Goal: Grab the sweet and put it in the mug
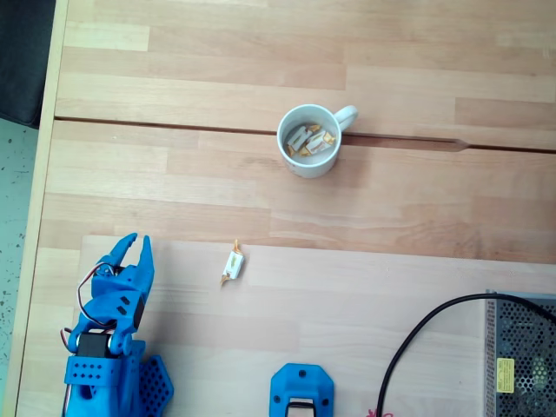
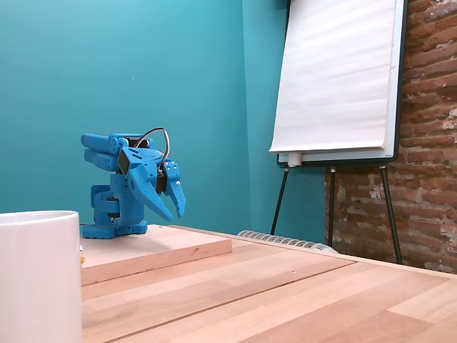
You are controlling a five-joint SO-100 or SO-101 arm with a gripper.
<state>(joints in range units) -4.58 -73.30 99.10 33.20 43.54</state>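
Blue gripper [image 1: 137, 245] parked at the lower left of a fixed view looking down, folded back over its base, fingers slightly spread with a narrow gap between the tips, pinching nothing. Same thing in a fixed view from table level: gripper [image 2: 171, 210] hanging nose-down above the raised wooden board [image 2: 164, 250], tips a little apart, clear of the wood.

Sweet [image 1: 232, 262] lying loose on the board [image 1: 365, 304], white wrapper with orange-yellow twisted ends, off to the right of the gripper and well apart from it. Not touching anything but the wood.

Mug [image 1: 308, 141] standing upright further up the table [image 1: 174, 113], right on the dark seam between planks, handle pointing up and to the right. Already a few look-alike sweets [image 1: 309, 141] piled inside. From table level, mug [image 2: 39, 275] looming huge at the bottom left edge, just a plain white wall.

Other stuff: second blue printed part [image 1: 301, 393] at the bottom edge, black cable [image 1: 417, 347] curving to a metal mesh box [image 1: 521, 356] in the bottom right corner. Behind the table, teal wall [image 2: 178, 86], flipchart on legs [image 2: 335, 78], brick wall [image 2: 428, 143].
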